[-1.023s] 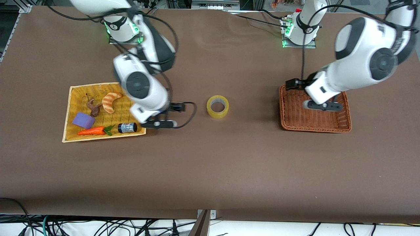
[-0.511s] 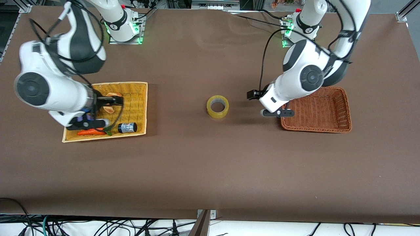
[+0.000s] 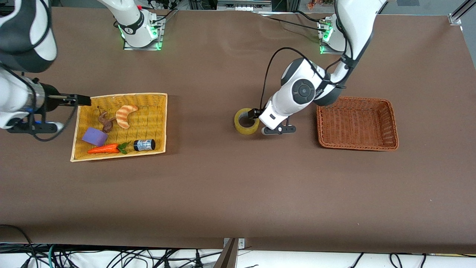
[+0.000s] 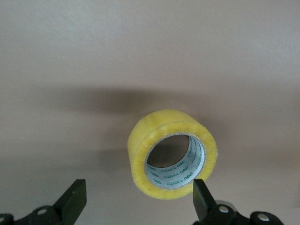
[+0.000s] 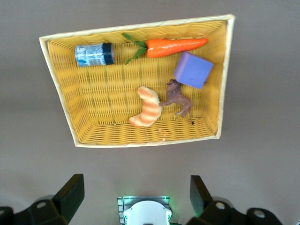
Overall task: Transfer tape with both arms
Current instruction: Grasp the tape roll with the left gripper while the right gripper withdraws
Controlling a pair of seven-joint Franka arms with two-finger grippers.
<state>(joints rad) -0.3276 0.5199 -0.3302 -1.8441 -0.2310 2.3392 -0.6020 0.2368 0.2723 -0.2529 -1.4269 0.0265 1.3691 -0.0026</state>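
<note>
left gripper (image 4: 136,204) spread wide just over tape (image 3: 246,121), right gripper (image 5: 133,197) also wide, raised beside yellow basket (image 3: 158,97)

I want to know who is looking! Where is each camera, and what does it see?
Front view: high across the table, facing both arms; sees the tape, yellow basket and brown basket.
Left wrist view: on the left arm, looking down at the tape; open left pincer shows.
Right wrist view: on the right arm, above the yellow basket; open right pincer shows.
Front and left wrist share the tape.
</note>
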